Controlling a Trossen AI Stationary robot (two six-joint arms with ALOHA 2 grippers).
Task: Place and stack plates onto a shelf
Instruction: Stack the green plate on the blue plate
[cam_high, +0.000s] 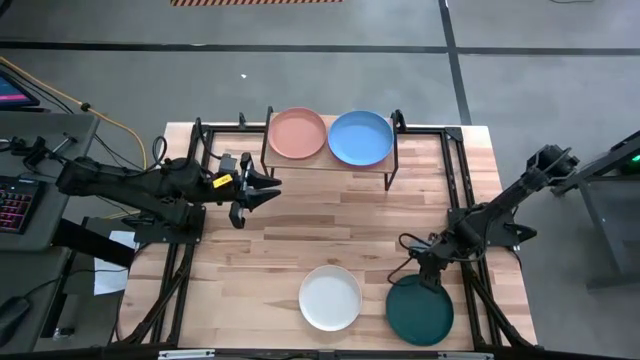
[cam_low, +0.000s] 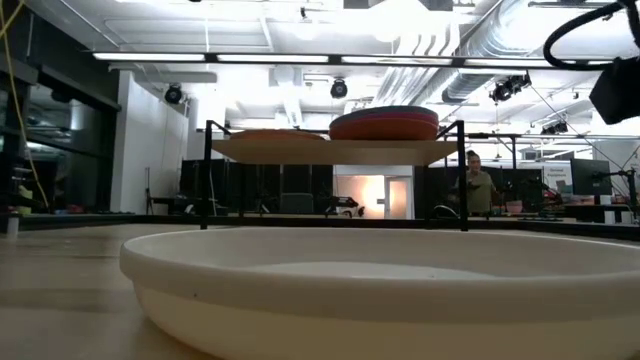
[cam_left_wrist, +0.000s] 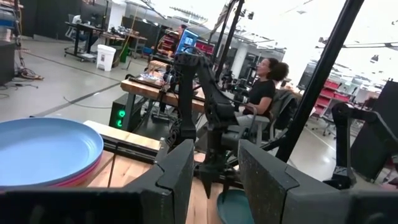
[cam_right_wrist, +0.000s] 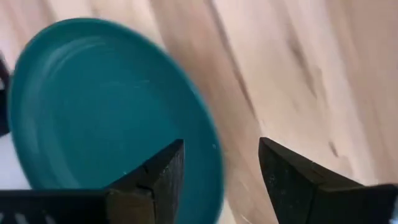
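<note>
The shelf (cam_high: 330, 160) stands at the table's far side. On it are a salmon plate (cam_high: 297, 133) and a light blue plate (cam_high: 360, 137). The low view shows the blue plate on top of a magenta and red stack (cam_low: 385, 124). A white plate (cam_high: 330, 297) and a dark green plate (cam_high: 420, 311) lie on the table near its front edge. My left gripper (cam_high: 270, 188) is open and empty, left of the shelf. My right gripper (cam_high: 430, 275) is open, low over the green plate's far rim (cam_right_wrist: 208, 134). My right gripper comes down at a slant from the far right. One finger (cam_right_wrist: 158, 171) stands over the green plate's inside and the other (cam_right_wrist: 292, 171) over the table outside the rim. Whether either finger touches the plate, I cannot tell.
Black frame rails run along the table's left and right sides (cam_high: 190, 200). Bare wood lies between the shelf and the two plates at the front. A person (cam_left_wrist: 264, 87) sits beyond the table, and another person (cam_low: 475, 185) stands in the room behind.
</note>
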